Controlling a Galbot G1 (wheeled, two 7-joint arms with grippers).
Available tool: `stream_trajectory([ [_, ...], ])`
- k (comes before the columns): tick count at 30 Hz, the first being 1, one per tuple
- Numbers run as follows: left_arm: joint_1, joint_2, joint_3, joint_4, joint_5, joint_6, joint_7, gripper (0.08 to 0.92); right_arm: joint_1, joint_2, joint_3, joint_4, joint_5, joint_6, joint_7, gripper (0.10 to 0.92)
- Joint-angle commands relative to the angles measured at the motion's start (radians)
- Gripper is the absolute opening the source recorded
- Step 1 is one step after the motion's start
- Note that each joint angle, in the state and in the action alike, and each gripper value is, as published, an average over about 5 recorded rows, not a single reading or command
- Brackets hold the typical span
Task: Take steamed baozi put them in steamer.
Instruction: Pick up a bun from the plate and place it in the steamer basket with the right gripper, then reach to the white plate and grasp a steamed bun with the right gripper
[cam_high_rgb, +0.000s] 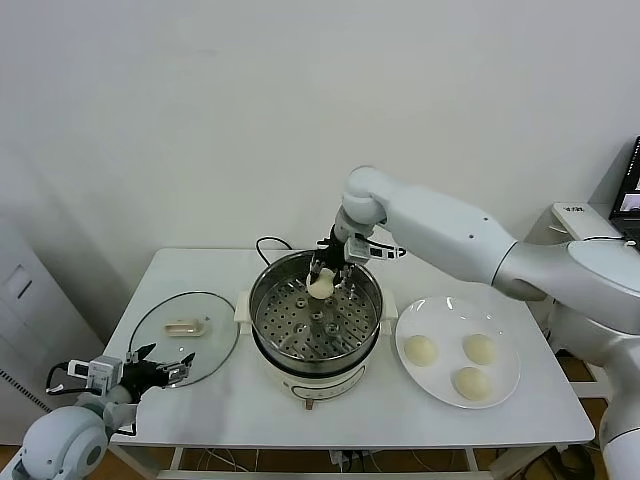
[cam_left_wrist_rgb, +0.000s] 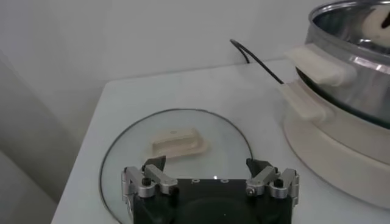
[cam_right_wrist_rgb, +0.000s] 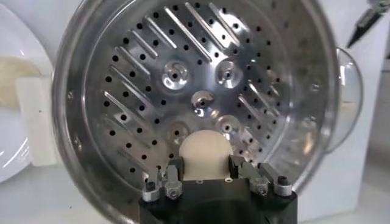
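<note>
Over the steamer (cam_high_rgb: 315, 318), one baozi (cam_high_rgb: 320, 287) is clamped by the right gripper (cam_high_rgb: 325, 278); squeezing risks denting the dough.

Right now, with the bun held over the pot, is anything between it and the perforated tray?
Nothing visible. The right gripper holds one baozi above the open steamer; the perforated tray below is bare. The glass lid lies aside on the table, near the idle left gripper.

shiny perforated steel steamer (cam_right_wrist_rgb: 201, 91) — smooth matt baozi (cam_right_wrist_rgb: 205, 155)
</note>
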Motion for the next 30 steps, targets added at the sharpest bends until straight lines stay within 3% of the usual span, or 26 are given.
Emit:
stream_trajectory([
  [1, 0.001, 0.0, 0.0, -0.001, 0.0, 0.001, 0.0, 0.823, -0.061, 0.027, 0.041, -0.034, -0.093, 0.048, 0.016, 0.493],
  [8, 0.006, -0.002, -0.003, -0.004, 0.0, 0.0, 0.0, 0.823, 0.018, 0.005, -0.048, -0.022, 0.124, 0.013, -0.001, 0.683],
  [13, 0.009, -0.004, -0.006, -0.008, 0.0, 0.001, 0.0, 0.823, 0.182, -0.084, -0.219, 0.036, 0.476, -0.249, -0.024, 0.804],
  [21, 0.009, -0.005, -0.004, -0.019, 0.0, 0.004, 0.001, 0.823, 0.425, -0.282, -0.471, 0.111, 0.865, -0.608, -0.068, 0.823],
  [30, 0.011, -0.008, -0.005, -0.029, 0.0, 0.008, 0.0, 0.823, 0.522, -0.459, -0.666, 0.15, 1.051, -0.821, -0.129, 0.823],
])
